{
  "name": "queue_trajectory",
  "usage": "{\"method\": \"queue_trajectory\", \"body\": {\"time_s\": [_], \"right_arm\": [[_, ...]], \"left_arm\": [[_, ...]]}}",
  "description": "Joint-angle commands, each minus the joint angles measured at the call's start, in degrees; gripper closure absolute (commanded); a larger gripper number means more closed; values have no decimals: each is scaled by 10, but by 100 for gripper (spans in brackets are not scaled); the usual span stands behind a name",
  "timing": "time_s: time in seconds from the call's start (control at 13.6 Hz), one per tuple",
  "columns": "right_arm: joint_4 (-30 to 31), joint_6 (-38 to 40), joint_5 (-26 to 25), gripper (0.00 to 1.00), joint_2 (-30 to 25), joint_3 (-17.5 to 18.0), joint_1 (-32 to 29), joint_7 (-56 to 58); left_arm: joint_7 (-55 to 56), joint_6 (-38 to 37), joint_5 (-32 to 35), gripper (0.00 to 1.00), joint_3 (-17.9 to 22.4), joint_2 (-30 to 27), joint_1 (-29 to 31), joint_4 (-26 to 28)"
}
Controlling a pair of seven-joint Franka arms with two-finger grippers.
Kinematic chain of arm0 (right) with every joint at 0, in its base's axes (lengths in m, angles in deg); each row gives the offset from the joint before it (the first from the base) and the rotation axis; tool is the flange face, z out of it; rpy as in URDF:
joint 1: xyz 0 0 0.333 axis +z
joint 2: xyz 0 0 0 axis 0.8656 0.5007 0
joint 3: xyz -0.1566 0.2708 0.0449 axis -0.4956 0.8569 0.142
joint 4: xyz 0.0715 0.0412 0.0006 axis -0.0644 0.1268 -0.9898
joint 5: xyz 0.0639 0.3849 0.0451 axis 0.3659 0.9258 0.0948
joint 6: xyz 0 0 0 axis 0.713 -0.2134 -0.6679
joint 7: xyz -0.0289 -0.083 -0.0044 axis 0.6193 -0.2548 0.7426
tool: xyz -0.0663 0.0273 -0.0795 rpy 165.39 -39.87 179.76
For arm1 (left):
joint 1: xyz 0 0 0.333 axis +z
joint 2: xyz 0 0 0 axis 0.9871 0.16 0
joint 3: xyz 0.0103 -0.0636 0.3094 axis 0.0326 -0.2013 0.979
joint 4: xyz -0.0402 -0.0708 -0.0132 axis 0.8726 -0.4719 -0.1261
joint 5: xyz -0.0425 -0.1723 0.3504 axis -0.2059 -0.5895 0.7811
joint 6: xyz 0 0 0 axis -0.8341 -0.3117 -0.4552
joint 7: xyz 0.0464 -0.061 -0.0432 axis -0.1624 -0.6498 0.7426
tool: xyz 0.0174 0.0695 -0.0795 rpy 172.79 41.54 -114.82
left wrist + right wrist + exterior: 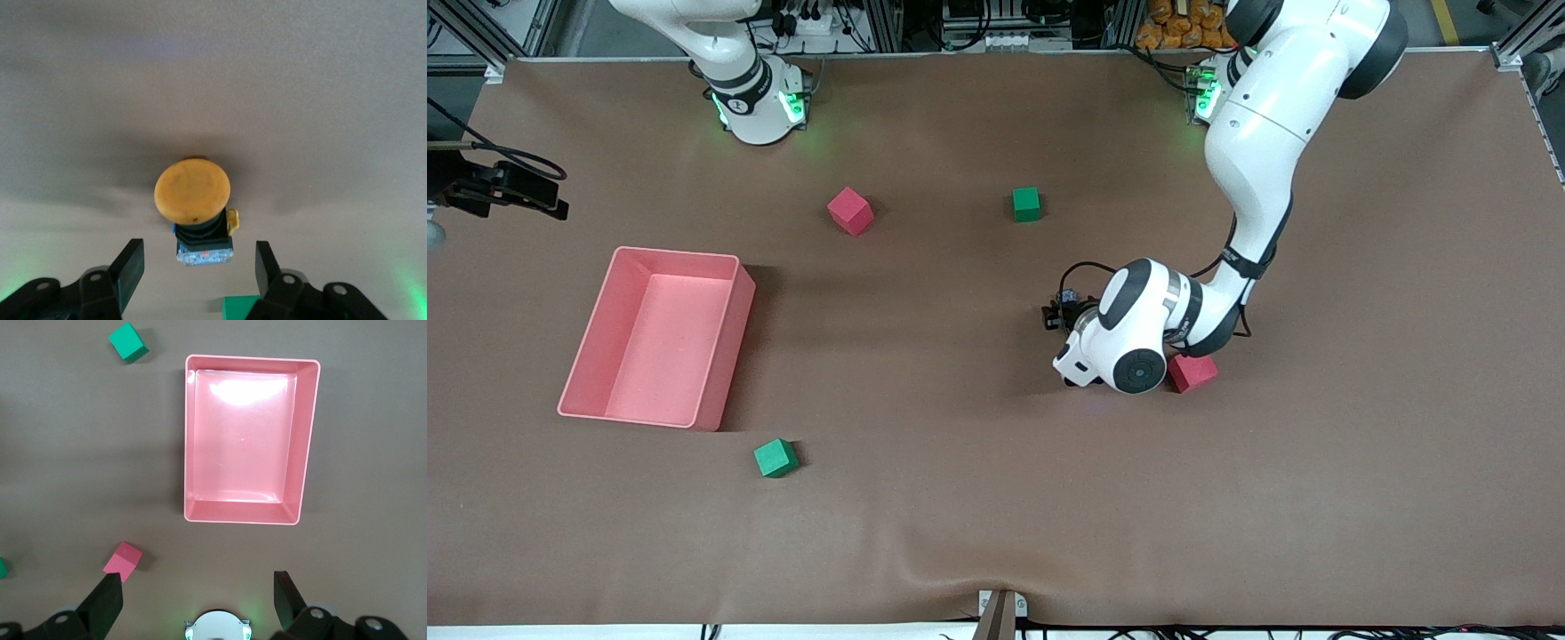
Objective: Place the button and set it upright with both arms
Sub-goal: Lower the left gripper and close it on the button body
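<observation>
Button (193, 200) between spread left gripper (200, 267) fingers, untouched, right gripper (199, 600) fingers released

A brown table (978, 498) carries everything. On it lies a pink tray (725, 351) toward the right arm's end. One green cube (775, 458) sits nearer the front camera than the tray. A red cube (850, 211) and a second green cube (1026, 204) lie close to the bases. Another red cube (1193, 372) and the button (193, 200) rest under the left arm.
</observation>
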Motion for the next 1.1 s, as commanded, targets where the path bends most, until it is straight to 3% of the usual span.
{"method": "queue_trajectory", "body": {"time_s": [0.0,0.44,1.03], "right_arm": [[-6,-11,-7,0,-3,4,-5,-10],[-6,-62,-4,0,12,3,-10,-11],[-16,-62,-13,0,11,1,-28,-10]], "left_arm": [[8,3,-1,25,1,7,-5,-11],[8,3,2,27,2,7,-4,-11],[8,4,3,28,5,13,-5,-11]]}}
